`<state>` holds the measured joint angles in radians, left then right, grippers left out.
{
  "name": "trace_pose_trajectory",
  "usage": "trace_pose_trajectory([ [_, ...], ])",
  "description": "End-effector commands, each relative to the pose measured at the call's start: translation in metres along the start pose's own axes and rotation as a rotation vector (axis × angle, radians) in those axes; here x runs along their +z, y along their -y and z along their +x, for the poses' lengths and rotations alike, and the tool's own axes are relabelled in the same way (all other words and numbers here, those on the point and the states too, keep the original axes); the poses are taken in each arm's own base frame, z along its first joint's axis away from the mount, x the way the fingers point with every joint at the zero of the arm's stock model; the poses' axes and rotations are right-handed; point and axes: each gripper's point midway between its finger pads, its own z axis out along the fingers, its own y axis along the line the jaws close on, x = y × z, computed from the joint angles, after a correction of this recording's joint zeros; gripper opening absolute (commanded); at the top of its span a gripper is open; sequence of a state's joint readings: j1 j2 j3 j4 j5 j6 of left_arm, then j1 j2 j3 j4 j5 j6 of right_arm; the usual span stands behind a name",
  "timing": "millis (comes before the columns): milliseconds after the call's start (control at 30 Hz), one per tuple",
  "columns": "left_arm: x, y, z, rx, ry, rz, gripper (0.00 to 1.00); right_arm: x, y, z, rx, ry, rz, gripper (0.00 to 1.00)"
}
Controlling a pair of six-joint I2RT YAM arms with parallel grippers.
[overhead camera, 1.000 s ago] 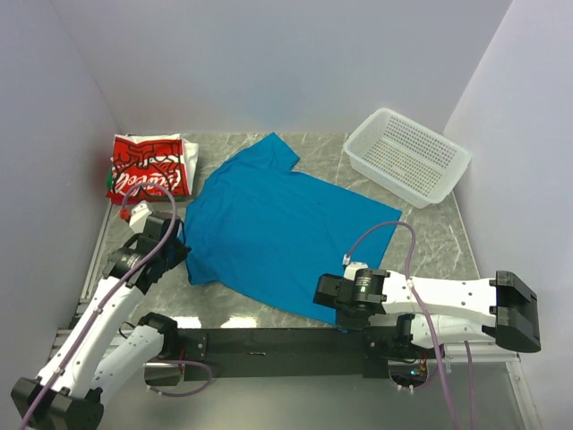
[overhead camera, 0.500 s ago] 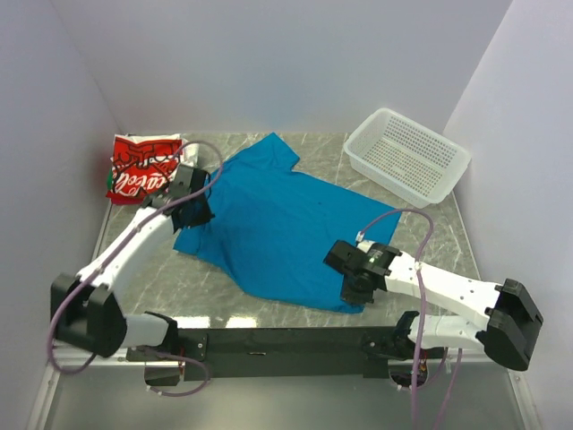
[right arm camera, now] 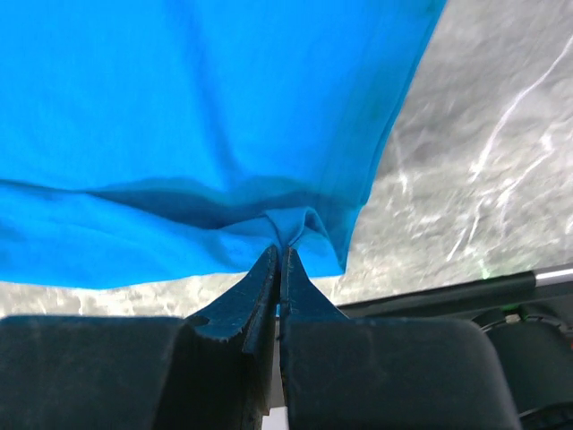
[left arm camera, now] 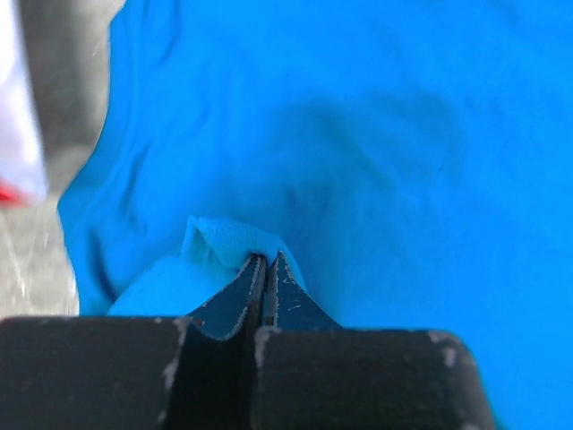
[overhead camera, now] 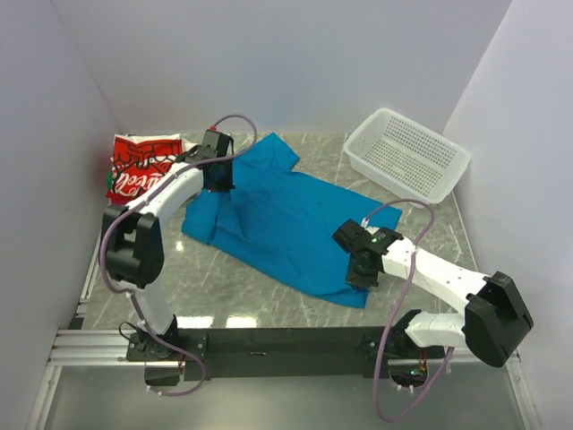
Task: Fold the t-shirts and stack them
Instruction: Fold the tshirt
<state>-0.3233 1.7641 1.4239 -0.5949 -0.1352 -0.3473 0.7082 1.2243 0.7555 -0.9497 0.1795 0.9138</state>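
The bright-blue t-shirt (overhead camera: pixel 277 224) lies spread on the marble table, its left side lifted and folded over. My left gripper (overhead camera: pixel 218 182) is shut on a pinch of its blue cloth (left arm camera: pixel 224 242) at the far left, near the sleeve. My right gripper (overhead camera: pixel 362 273) is shut on the blue hem (right arm camera: pixel 300 224) at the near right corner and holds it a little above the table. The folded red-and-white t-shirt (overhead camera: pixel 143 167) with white script lies at the far left corner, just left of my left gripper.
A white perforated basket (overhead camera: pixel 407 154) stands at the far right. Grey walls close in on the left, back and right. The black rail (overhead camera: pixel 286 340) runs along the near table edge. Bare marble (right arm camera: pixel 483 161) shows right of the hem.
Both arms have moved away from me with the shirt's near edge. The left gripper went from the near-left corner to the far left; the right gripper moved away from me. The near part now doubles over.
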Motion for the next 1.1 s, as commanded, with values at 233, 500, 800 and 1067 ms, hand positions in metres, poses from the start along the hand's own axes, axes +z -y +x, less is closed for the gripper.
trace_pose_trajectory([
  [233,0.028,0.029,-0.054,0.134,0.043,0.087,0.0,-0.003,-0.002,-0.049,-0.01,0.07,0.003,0.0],
  [500,0.052,0.038,-0.068,0.195,0.041,0.076,0.0,-0.001,0.008,-0.059,-0.012,0.062,0.029,0.0],
  [800,0.064,0.036,-0.081,0.205,0.069,0.029,0.0,0.0,0.012,-0.066,-0.02,0.055,0.049,0.0],
  [1067,0.068,0.053,-0.089,0.228,0.082,0.076,0.0,0.0,0.022,-0.068,-0.01,0.054,0.065,0.0],
])
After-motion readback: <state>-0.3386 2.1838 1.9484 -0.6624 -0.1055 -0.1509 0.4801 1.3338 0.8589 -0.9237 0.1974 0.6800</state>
